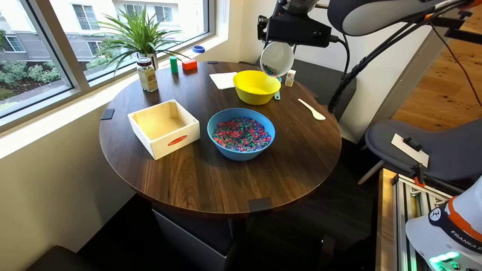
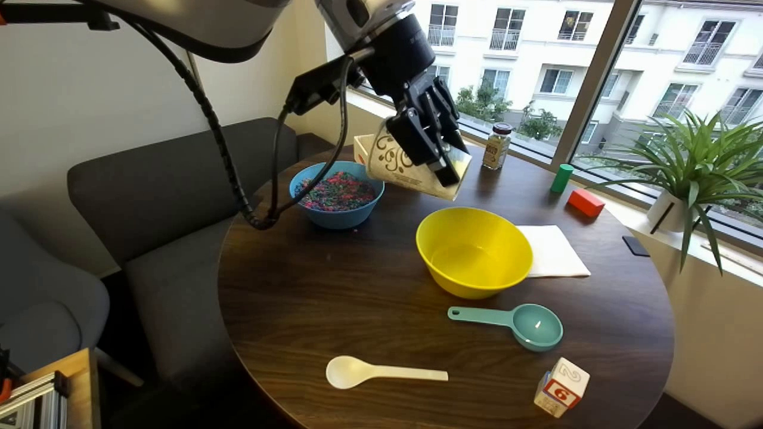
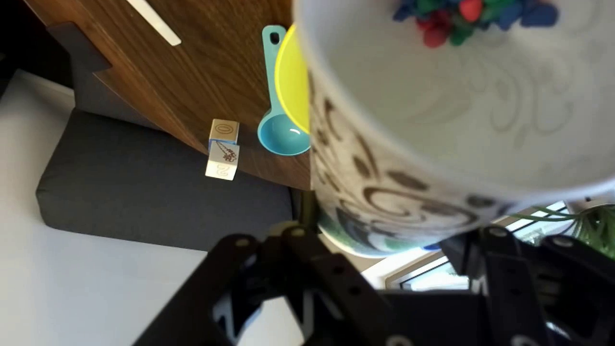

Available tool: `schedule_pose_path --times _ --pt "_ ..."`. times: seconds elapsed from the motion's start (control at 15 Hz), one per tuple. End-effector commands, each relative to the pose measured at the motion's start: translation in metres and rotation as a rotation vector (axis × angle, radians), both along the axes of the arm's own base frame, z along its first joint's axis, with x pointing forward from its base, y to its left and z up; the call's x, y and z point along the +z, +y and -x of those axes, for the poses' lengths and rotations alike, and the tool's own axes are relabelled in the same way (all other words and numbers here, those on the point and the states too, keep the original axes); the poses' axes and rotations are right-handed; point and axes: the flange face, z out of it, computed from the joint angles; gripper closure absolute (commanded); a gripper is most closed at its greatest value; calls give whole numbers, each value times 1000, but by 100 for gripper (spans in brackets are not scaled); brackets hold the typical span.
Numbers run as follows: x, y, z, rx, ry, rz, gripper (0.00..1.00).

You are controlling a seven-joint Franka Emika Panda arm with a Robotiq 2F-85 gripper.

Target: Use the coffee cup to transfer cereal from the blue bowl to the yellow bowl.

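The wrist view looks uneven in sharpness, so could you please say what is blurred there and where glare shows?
Wrist view: the gripper and patterned white cup look blurred, the wooden number blocks sharper; a glint sits in the teal measuring scoop. In an exterior view, the scoop glints too.

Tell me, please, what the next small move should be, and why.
I'd probably shift the coffee cup to center its mouth over the yellow bowl: the cup is tilted with cereal inside, and in both exterior views its mouth appears to one side of the bowl's middle.
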Motion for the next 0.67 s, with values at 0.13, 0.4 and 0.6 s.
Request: schedule_pose_path --times 0.13,0.4,0.6 --pt "8 -40 -7 -114 -54 28 64" --pt "11 -69 -10 -178 -79 99 64" --pt "7 -84 -15 -209 -84 164 64"
